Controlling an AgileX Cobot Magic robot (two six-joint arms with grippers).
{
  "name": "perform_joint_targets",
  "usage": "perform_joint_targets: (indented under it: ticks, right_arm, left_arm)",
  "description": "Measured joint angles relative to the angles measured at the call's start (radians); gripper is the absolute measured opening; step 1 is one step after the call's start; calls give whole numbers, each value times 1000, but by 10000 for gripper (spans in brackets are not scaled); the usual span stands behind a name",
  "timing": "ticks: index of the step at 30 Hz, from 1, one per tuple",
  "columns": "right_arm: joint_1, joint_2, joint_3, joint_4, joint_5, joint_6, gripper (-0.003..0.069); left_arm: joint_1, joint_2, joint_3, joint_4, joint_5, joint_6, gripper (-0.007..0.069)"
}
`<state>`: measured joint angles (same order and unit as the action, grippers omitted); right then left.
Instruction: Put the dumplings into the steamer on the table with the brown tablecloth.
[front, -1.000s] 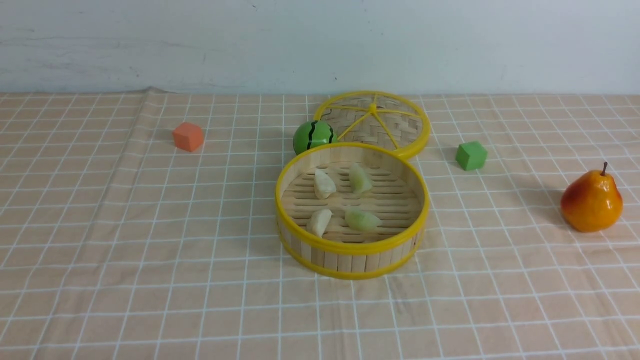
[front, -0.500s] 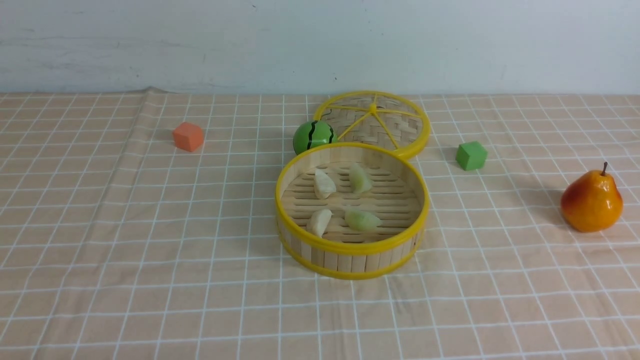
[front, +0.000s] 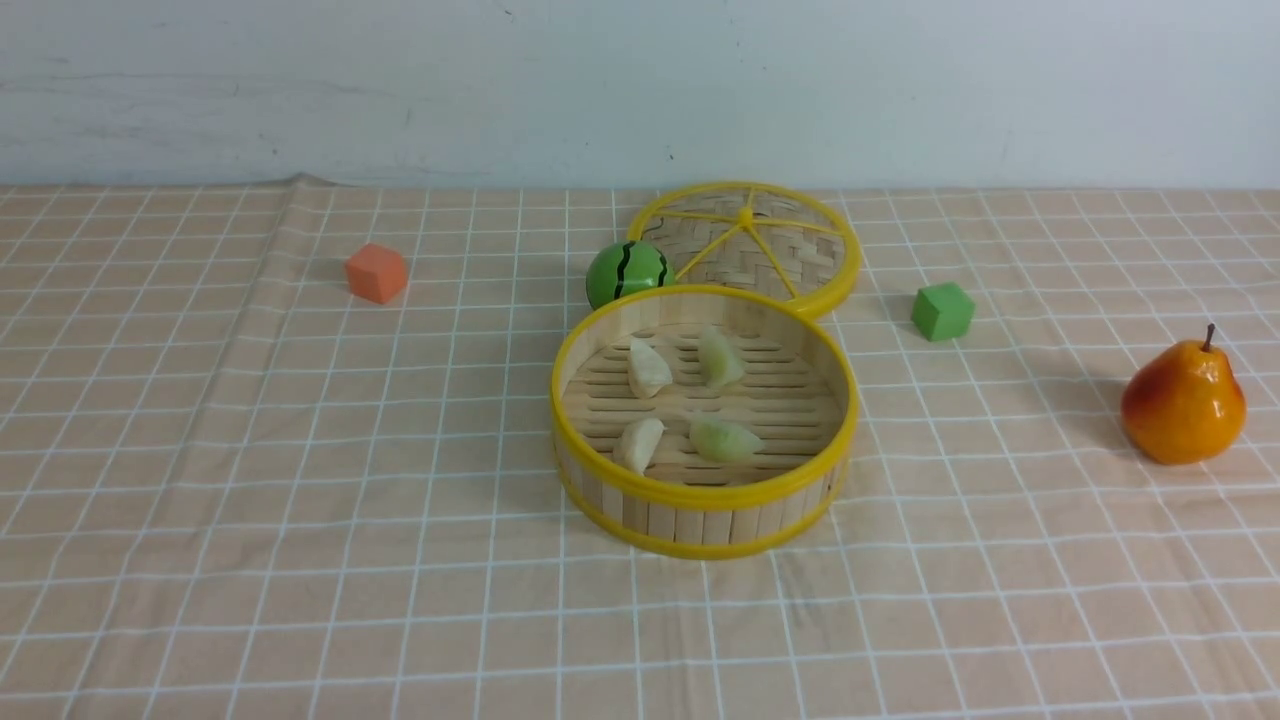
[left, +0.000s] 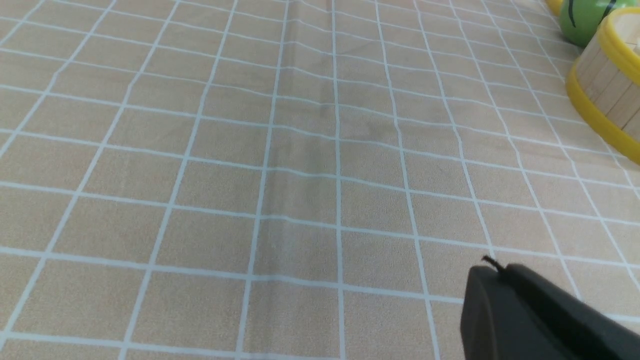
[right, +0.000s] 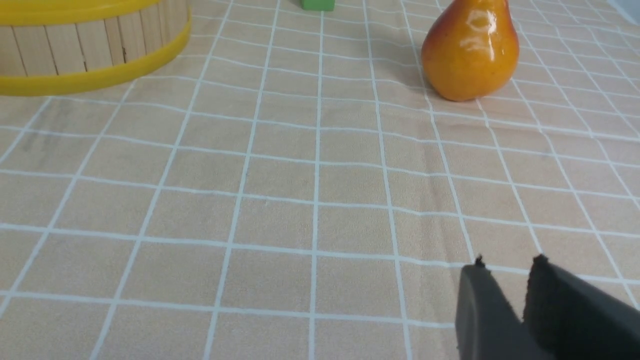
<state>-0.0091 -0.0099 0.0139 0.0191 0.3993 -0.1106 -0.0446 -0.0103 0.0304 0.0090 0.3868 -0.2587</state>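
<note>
The steamer (front: 700, 495) stands mid-table on the brown tablecloth (front: 300, 480). Inside it lie several dumplings: cream-white ones (front: 648, 368) (front: 638, 444) and pale green ones (front: 719, 357) (front: 724, 439). Neither arm shows in the front view. In the left wrist view my left gripper (left: 495, 270) is shut with nothing in it, over bare cloth, the steamer's wall (left: 607, 95) far off. In the right wrist view my right gripper (right: 509, 264) stands a little open and empty above the cloth, away from the steamer (right: 90, 55).
A flat woven lid (front: 745, 245) lies behind the steamer beside a green striped ball (front: 628, 272). An orange cube (front: 377, 273) sits far left, a green cube (front: 942, 311) right, and a pear (front: 1184, 402) (right: 469, 50) at the far right.
</note>
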Motion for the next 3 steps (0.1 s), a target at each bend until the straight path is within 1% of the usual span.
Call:
perform_joint_targets:
  ticks: [3]
  right_arm:
    - [0,0,0,0,0,0,148]
  left_arm:
    - [0,0,0,0,0,0,1]
